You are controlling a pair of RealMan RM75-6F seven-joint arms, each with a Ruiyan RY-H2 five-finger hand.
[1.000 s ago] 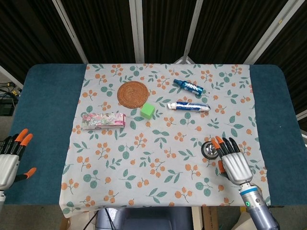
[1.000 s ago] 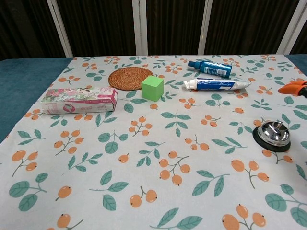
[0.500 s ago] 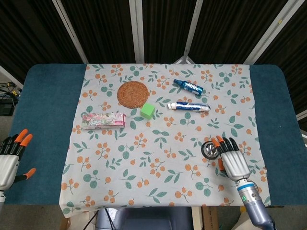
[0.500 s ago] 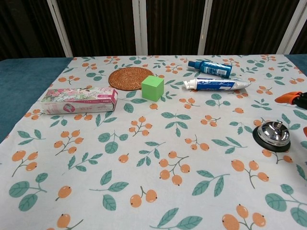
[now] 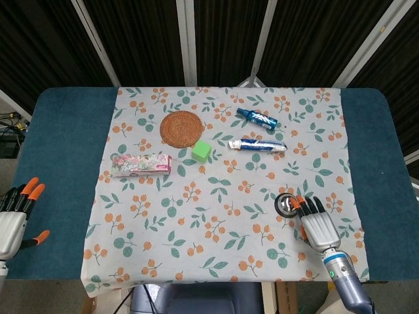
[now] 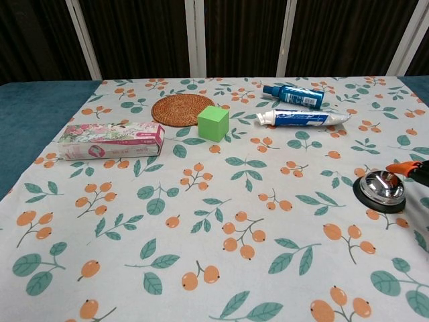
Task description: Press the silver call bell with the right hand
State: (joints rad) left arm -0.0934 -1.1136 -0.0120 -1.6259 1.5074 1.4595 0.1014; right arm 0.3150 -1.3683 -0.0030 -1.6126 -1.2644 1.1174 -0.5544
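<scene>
The silver call bell (image 5: 285, 204) (image 6: 381, 190) stands on its black base on the floral cloth, near the table's front right. My right hand (image 5: 318, 223) lies flat just to the right of the bell, fingers spread and orange tips level with the dome's edge. In the chest view only an orange fingertip (image 6: 404, 168) shows at the right border, close beside the bell; whether it touches is unclear. My left hand (image 5: 14, 216) hovers at the far left over the blue table edge, fingers apart and holding nothing.
Farther back lie a woven round coaster (image 5: 182, 128), a green cube (image 5: 201, 151), a pink floral box (image 5: 141, 165), a white toothpaste tube (image 5: 258, 144) and a small blue tube (image 5: 256, 118). The floral cloth (image 5: 216, 216) covers the table's middle.
My right hand has drawn back toward the front edge and come lower; in the chest view its fingertip dropped down to beside the bell. The left hand and the objects stayed put.
</scene>
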